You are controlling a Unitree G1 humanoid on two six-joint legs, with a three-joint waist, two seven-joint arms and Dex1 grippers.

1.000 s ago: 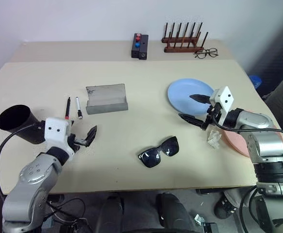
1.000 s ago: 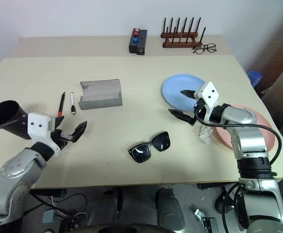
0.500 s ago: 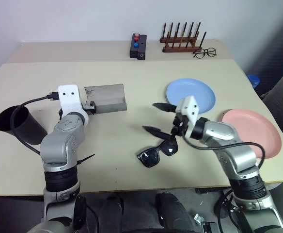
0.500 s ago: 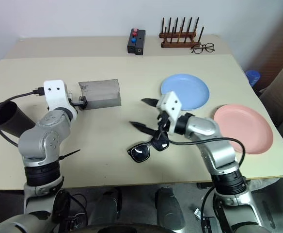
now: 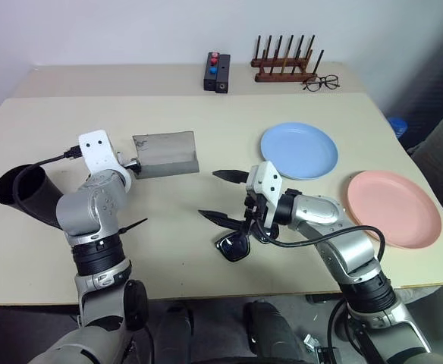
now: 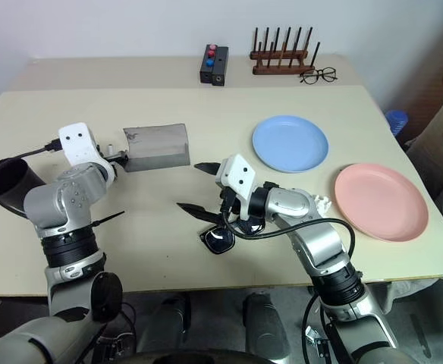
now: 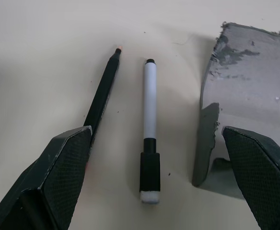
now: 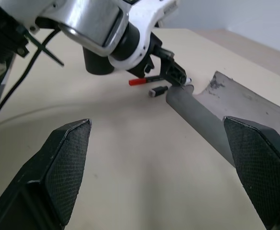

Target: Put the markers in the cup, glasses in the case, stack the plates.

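Both pincers spread wide, empty; left pincer point(image 7: 152, 177) straddles white marker point(image 7: 149, 129) beside case point(image 7: 245, 96) edge.

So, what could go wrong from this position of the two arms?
The open left claw straddles the white marker with black ends, but the black-and-red marker and grey felt case lie close; closing might catch them. The open right claw could push the black plastic sunglasses away.

Right end effector point(image 5: 223, 196) spread wide above the sunglasses point(image 5: 235, 245); blue plate point(image 5: 299, 150) beside pink plate point(image 5: 393, 208).
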